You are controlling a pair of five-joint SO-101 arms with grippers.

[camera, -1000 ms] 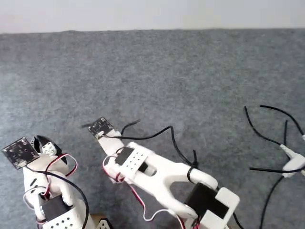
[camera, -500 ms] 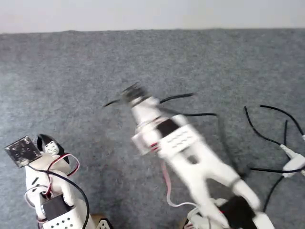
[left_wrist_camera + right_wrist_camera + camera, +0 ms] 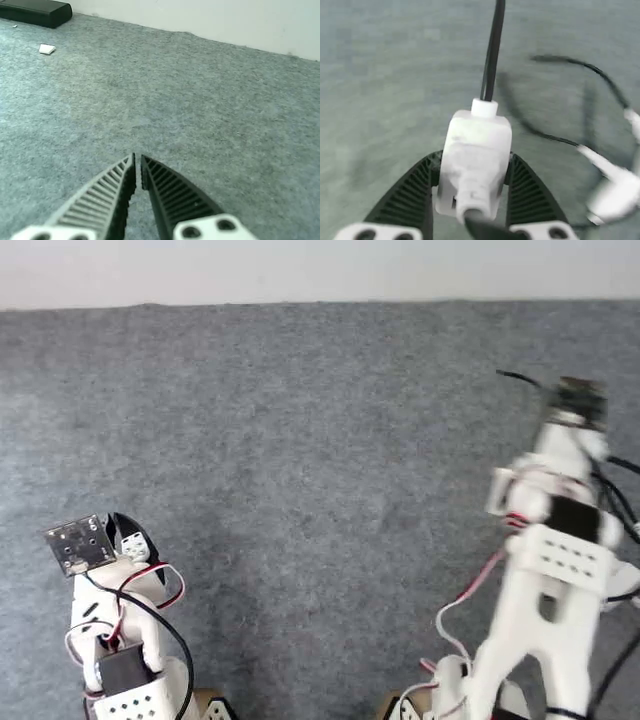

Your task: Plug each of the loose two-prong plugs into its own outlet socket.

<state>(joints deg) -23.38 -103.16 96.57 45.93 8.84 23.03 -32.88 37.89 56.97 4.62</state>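
White moulded plastic, hard and smooth, makes up the white plug (image 3: 476, 145). The right tool (image 3: 473, 170) has it clamped across its two flat sides and holds it above the grey felt-like surface (image 3: 300, 440), at the right of the high view. The body looks light and rigid, so it should bear a firm squeeze. Its glossy faces, though, could slip or twist between the ribbed pads. A hold across the broad middle, as here, seems the sound place.

The black cord (image 3: 492, 50) leaving the far end is thin and springy. It would likely tug the plug sideways as it drags, so it is no place to take hold. The prongs cannot be seen.

A second white connector (image 3: 615, 192) lies near the held plug but apart from it, among loops of black cord. It is too blurred to tell its ends. The left tool (image 3: 137, 167) hangs low over the surface at the near left, its jaws all but together and holding nothing.
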